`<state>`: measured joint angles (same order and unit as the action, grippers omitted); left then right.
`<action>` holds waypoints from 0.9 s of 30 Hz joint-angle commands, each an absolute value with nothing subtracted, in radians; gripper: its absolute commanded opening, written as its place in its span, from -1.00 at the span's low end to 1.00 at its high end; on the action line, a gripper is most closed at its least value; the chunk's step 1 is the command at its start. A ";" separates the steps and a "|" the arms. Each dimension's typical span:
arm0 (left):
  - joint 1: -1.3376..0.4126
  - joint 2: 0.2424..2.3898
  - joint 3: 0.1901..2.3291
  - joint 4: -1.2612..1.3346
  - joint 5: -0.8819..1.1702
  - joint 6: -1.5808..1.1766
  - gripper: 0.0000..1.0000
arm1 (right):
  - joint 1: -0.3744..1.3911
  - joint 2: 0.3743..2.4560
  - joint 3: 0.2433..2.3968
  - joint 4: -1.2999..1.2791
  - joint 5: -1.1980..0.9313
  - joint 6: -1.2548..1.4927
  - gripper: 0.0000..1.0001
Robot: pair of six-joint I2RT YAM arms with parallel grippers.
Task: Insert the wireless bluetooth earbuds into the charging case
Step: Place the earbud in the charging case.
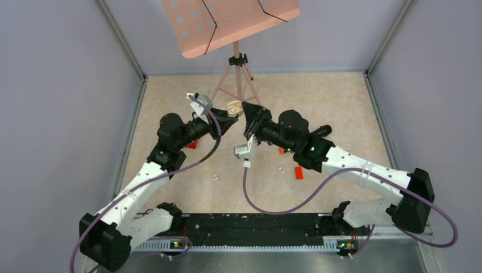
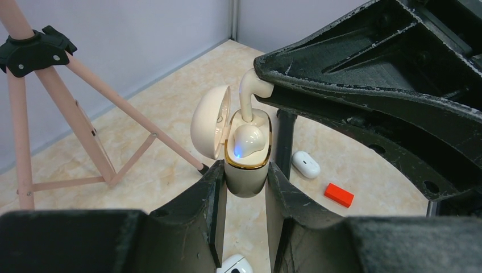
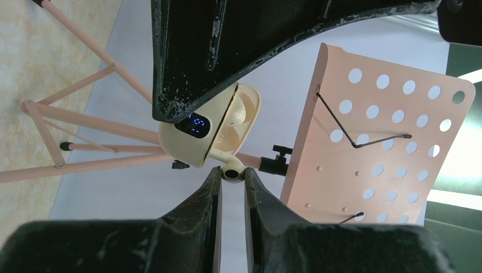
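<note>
My left gripper (image 2: 245,182) is shut on a cream charging case (image 2: 246,170) with a gold rim, held upright above the table with its lid (image 2: 209,122) open to the left. One cream earbud (image 2: 248,138) sits in the case beside a blue light. My right gripper (image 3: 232,175) is shut on the head of a second cream earbud (image 3: 232,172), whose stem (image 2: 247,98) reaches down into the case's other slot. The case (image 3: 193,136) shows a lit number display in the right wrist view. Both grippers meet at the case (image 1: 233,108) in the top view.
A pink music stand with its tripod (image 1: 237,74) stands just behind the grippers. On the table lie a closed white case (image 2: 306,164), a red block (image 2: 339,194), another white case (image 2: 234,264) below my left gripper, two tiny white earbuds (image 1: 215,177) (image 1: 281,169) and a red block (image 1: 298,173).
</note>
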<state>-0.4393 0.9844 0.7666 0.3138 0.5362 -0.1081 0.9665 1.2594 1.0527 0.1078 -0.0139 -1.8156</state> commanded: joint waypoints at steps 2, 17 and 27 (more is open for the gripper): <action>-0.437 0.966 0.776 0.394 0.508 -0.123 -1.00 | 0.974 1.270 1.072 0.054 -0.046 -1.827 -1.00; -0.437 0.972 0.748 0.415 0.524 -0.089 -1.00 | 0.967 1.259 1.090 -0.029 -0.067 -1.864 -0.36; -0.437 0.984 0.699 0.485 0.566 -0.068 -1.00 | 0.967 1.203 1.139 -0.102 -0.043 -1.744 0.07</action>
<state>-0.4366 0.9867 0.7086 0.3737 0.5381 -0.0826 0.9657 1.2552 1.0565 -0.0631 -0.0460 -1.8370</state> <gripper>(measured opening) 0.326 0.492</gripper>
